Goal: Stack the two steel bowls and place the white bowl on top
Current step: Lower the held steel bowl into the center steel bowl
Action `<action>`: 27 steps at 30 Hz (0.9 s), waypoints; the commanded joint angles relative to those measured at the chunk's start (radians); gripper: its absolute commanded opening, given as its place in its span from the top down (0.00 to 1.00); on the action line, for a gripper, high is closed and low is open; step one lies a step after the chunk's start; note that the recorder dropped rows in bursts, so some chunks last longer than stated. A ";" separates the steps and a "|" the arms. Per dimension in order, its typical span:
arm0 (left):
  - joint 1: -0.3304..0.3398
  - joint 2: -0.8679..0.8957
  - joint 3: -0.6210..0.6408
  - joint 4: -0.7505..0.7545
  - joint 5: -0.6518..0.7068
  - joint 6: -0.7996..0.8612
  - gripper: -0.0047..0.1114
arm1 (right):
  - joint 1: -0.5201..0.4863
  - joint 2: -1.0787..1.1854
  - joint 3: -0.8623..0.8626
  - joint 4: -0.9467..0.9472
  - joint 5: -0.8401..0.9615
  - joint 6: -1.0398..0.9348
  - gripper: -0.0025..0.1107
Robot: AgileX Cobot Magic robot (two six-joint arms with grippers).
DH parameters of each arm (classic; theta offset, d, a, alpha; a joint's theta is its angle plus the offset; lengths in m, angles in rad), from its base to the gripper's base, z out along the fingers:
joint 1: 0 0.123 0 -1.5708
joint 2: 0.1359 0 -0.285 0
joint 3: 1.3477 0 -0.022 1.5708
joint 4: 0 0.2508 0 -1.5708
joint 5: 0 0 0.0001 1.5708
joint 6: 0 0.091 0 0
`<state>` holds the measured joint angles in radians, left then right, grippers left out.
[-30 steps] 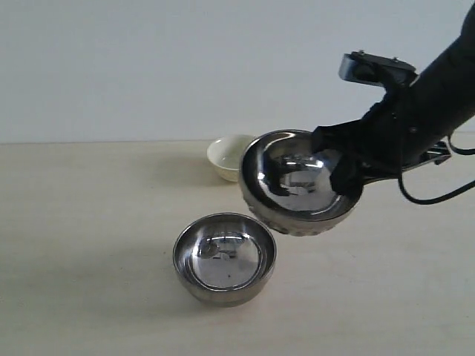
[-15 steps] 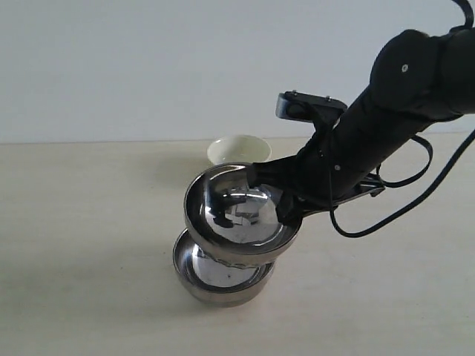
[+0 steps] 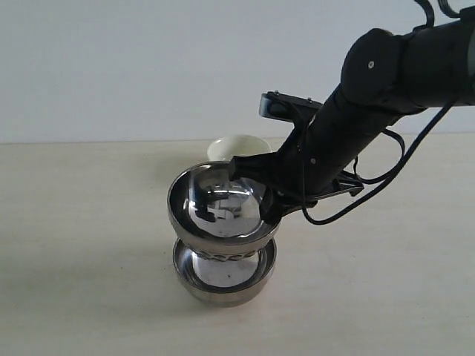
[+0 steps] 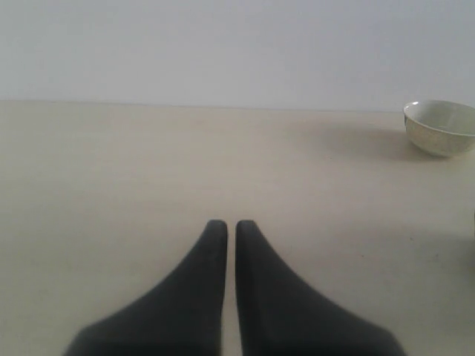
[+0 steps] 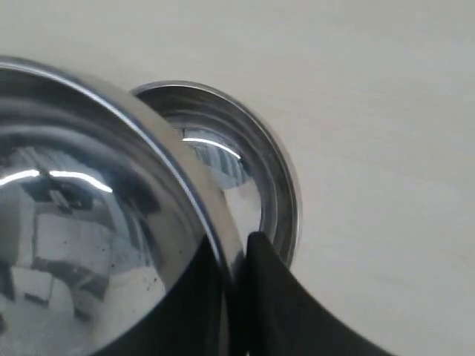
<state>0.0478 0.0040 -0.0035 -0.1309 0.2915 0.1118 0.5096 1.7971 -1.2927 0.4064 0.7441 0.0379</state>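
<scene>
Clamping the rim of the dimpled steel bowl (image 3: pixel 215 211), the right gripper (image 3: pixel 269 202) holds it slightly tilted, directly over the smooth steel bowl (image 3: pixel 225 278) on the table (image 3: pixel 89 259), base still above that rim. Behind the smooth steel bowl, apart, sits the white bowl (image 3: pixel 236 147). The left gripper (image 4: pixel 231 231) has its fingers nearly together and is empty.

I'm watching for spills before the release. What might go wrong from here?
The dimpled steel bowl hangs from a one-sided rim pinch by the right gripper, so it may slip or tilt. It looks slightly tilted over the smooth steel bowl; released so, it might seat crooked. The white bowl lies close behind the arm and might get nudged.
</scene>
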 commanded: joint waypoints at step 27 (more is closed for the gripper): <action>0.002 -0.004 0.003 -0.006 -0.008 -0.009 0.93 | 0.024 0.100 -0.022 -0.039 -0.009 0.017 0.98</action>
<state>0.0478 0.0040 -0.0035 -0.1309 0.2915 0.1118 0.5182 1.8834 -1.3129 0.3611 0.7538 0.0650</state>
